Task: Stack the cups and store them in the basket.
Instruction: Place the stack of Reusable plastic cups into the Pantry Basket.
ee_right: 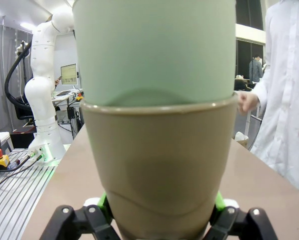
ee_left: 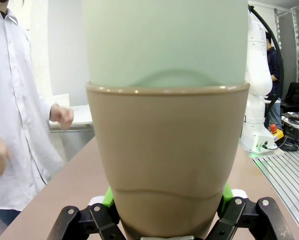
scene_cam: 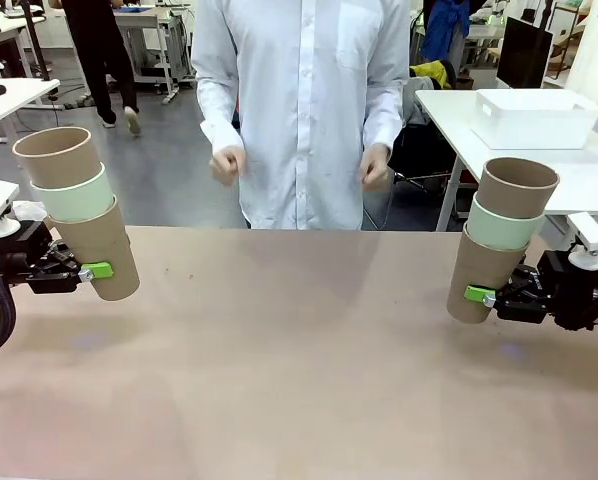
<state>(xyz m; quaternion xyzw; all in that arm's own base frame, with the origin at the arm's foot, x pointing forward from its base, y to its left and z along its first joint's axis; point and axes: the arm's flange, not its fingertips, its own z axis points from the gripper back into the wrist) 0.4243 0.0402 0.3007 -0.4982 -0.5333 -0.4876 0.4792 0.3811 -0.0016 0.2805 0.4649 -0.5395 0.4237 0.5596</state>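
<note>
Stacks of three tall, tapered, handleless matte cups hang at either end of the long brown table [scene_cam: 299,360], one in each black two-finger gripper with green pads. The left gripper [scene_cam: 101,272] is clamped across the base of the left stack [scene_cam: 79,205] (tan-brown cup at the bottom, pale mint green in the middle, tan-brown on top). The right gripper [scene_cam: 482,296] is closed the same way on the bottom cup of the right stack [scene_cam: 506,235], which has the same colour order. Both stacks appear lifted off the surface, mouths up, with their long axes splayed so that each top leans outward, away from the middle. They are well apart, so joining them would mean bringing one base over the other's open mouth and lining up the two axes. The basket [scene_cam: 534,120] — a white rectangular plastic bin with a rolled rim — sits on a white side table beyond the far right corner. It is nearer the right arm, and up and away from the stack that arm holds. A person in a white shirt stands at the far side, between the stacks, with both hands loosely curled and empty.
</note>
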